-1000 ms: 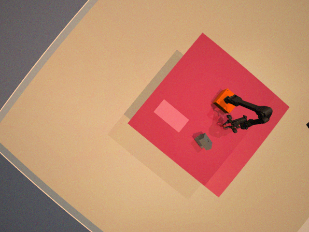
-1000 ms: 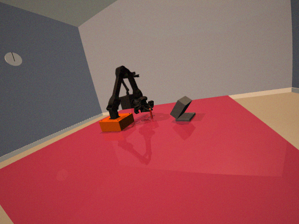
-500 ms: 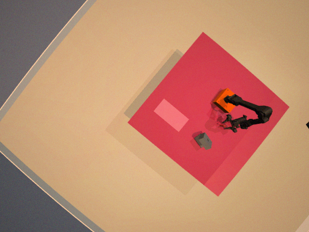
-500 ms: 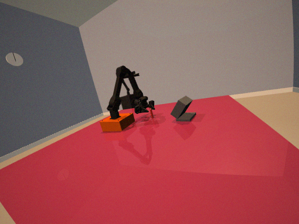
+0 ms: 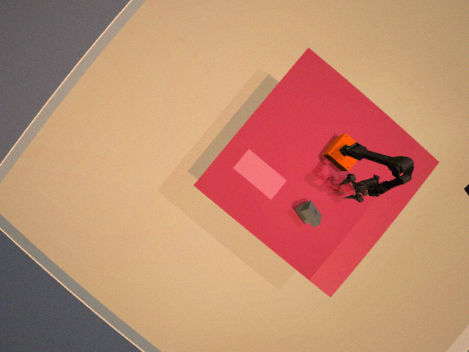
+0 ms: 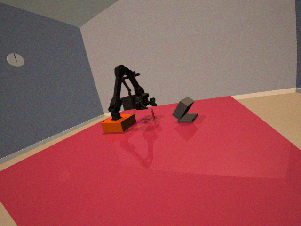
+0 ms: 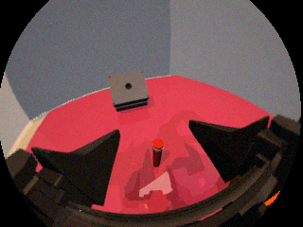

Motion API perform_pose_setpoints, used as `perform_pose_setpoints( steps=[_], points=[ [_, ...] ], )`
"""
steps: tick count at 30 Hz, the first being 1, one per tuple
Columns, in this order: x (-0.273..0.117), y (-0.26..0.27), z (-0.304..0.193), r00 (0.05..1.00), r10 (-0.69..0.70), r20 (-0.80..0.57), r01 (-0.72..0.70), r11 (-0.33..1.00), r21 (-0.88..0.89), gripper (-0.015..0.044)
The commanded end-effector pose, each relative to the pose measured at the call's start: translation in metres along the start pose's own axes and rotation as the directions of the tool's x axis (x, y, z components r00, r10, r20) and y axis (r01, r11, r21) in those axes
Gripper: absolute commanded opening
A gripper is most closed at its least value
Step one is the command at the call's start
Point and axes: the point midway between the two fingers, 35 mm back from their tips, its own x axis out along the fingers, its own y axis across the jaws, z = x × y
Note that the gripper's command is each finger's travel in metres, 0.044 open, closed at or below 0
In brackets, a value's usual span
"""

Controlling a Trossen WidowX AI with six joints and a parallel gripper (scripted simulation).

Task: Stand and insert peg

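With its wide-open black pincer (image 5: 346, 187) (image 6: 147, 107) (image 7: 155, 129) gripping nothing, the arm hovers!
The slim red cylindrical peg (image 6: 153, 114) (image 7: 157, 153) stands upright.

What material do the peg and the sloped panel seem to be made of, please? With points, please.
The peg (image 6: 153, 114) (image 7: 157, 155): perhaps painted wood or plastic; its smooth, even red colour leaves both open, and its finish is hard to judge at this size.

The sloped panel (image 5: 310, 213) (image 6: 182, 108) (image 7: 128, 89): possibly matt plastic or dull-coated metal, since its plain grey faces show no grain or bright glint.
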Motion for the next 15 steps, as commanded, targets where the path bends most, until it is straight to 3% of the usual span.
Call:
perform_pose_setpoints(
  steps=[1, 6, 15],
  points=[
    [-0.022, 0.007, 0.057, 1.000, 0.011, -0.005, -0.011, 0.999, 0.034, 0.0440],
    [-0.041, -0.006, 0.117, 1.000, 0.011, -0.005, -0.011, 0.999, 0.033, 0.0440],
    [-0.035, -0.012, 0.113, 0.997, -0.045, -0.066, 0.046, 0.999, 0.014, 0.0440]
  ],
)
